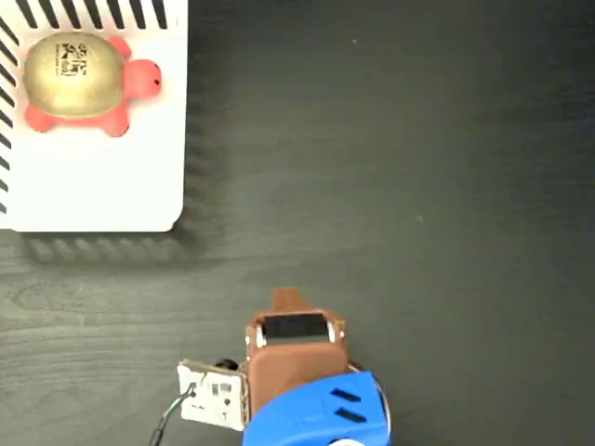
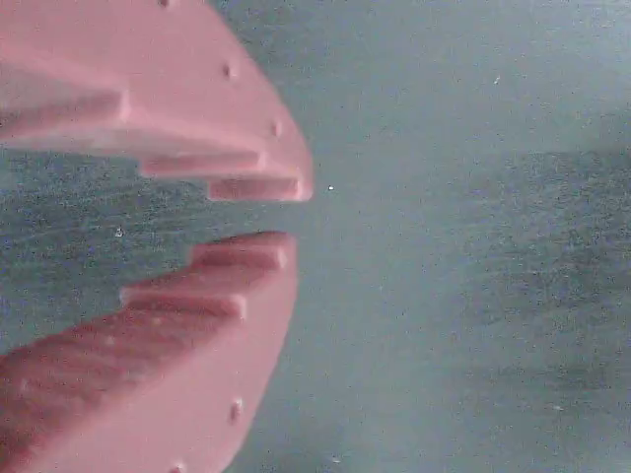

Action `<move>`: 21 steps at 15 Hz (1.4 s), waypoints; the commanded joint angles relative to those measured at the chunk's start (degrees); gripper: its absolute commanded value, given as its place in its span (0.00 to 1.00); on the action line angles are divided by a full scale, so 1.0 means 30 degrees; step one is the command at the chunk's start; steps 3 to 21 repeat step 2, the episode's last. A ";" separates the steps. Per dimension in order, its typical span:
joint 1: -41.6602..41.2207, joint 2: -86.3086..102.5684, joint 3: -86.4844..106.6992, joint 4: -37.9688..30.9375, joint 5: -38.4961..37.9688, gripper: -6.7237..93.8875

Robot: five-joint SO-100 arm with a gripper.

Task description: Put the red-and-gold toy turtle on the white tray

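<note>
The red-and-gold toy turtle (image 1: 79,82) rests on the white tray (image 1: 102,181) at the top left of the fixed view, with its coral head pointing right and the black code on its gold shell facing up. My arm (image 1: 296,348) is folded at the bottom centre, well away from the tray. In the wrist view my gripper (image 2: 291,215) shows two pink stepped fingers (image 2: 197,325) drawn almost together. Only a narrow slit is left at the tips, with nothing between them. Below them is just the dark table surface.
The tray's black slot stripes run along its top and left edges. A small white board with wires (image 1: 212,401) sits beside the arm base at the bottom. The dark wood-grain table (image 1: 418,186) spreads to the right of the tray.
</note>
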 commanded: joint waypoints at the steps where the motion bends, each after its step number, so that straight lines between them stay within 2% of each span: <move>1: 0.0322 0.0029 -0.0205 0.0176 0.0352 0.07; 21: 0.0322 0.0029 -0.0205 0.0176 0.0352 0.07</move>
